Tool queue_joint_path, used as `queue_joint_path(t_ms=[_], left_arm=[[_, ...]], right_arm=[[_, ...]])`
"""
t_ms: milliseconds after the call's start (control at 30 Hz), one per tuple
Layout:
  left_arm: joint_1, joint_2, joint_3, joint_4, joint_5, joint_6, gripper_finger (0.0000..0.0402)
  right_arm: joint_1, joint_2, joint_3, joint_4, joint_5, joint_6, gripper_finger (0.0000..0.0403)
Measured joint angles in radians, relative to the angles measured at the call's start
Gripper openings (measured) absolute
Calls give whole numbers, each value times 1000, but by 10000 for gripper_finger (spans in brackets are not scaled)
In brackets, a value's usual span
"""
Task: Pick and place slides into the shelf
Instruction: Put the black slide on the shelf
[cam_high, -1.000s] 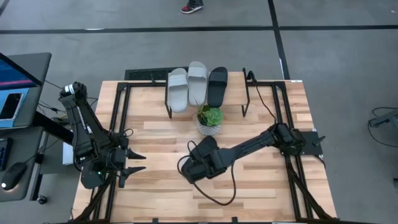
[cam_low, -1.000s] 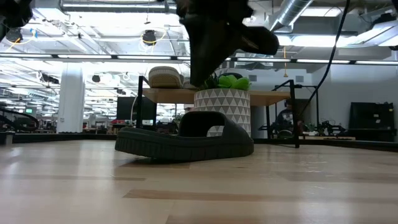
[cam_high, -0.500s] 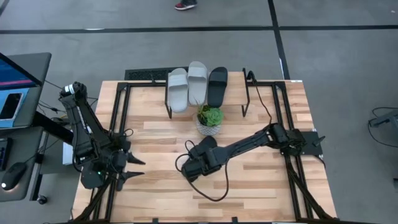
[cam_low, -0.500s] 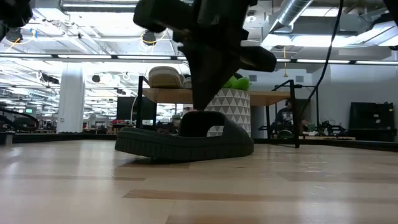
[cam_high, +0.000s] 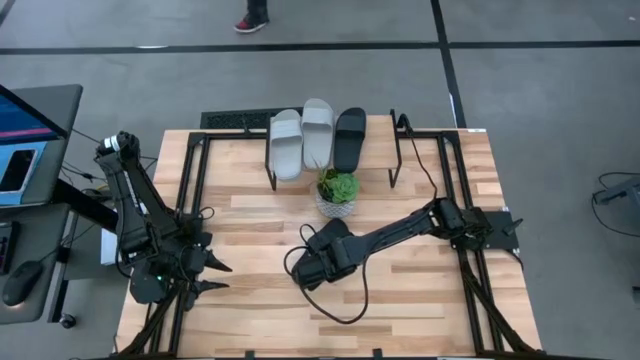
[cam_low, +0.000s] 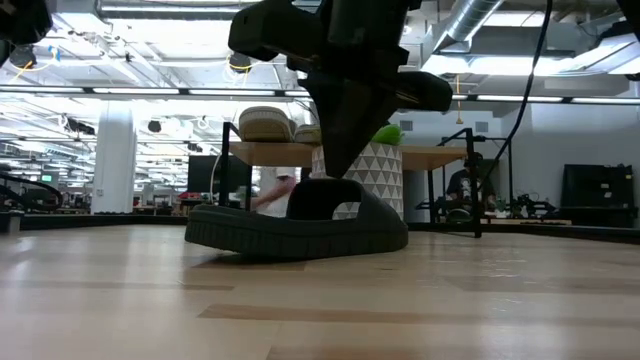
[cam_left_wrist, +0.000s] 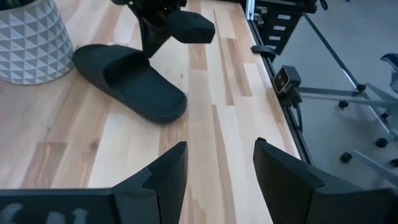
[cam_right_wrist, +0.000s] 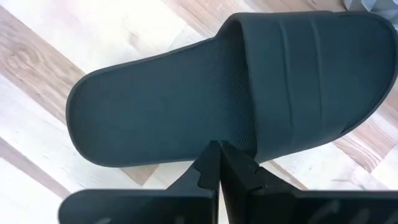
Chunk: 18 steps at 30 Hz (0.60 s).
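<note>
Three slides on the shelf (cam_high: 378, 135) in the high view, upper middle of the frame: two grey slides (cam_high: 286, 143) side by side, then a shelved black slide (cam_high: 349, 139) to their right. Just below them stands a potted plant (cam_high: 337, 193) on the worktop (cam_high: 430, 290). Lower centre, right pincer (cam_high: 303, 272) over the fourth slide, mostly hiding it. Lower left, left pincer (cam_high: 215, 275), spread and holding nothing, well apart from everything else. At the top edge, a person's shoe (cam_high: 252, 20) on the floor.

Low view: fourth slide (cam_low: 300, 228) flat on the worktop, centre frame, with the dark right arm coming down onto its strap from above. Behind it, the plant's patterned pot and the shelf's plank.

Left wrist view: spread fingers at the bottom, bare wood between them; fourth slide at upper left, beside the pot.

Right wrist view: fingers pressed together, pinching nothing, tips pointing at the footbed close to the strap's edge. Cannot tell whether they touch it.
</note>
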Motion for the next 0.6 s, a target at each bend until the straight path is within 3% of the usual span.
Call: queue_joint_path(t_ms=[600], left_arm=[[0,0,0,0,1,-34,171]], right_arm=[[-37,0,0,-33,-6,-66,1]])
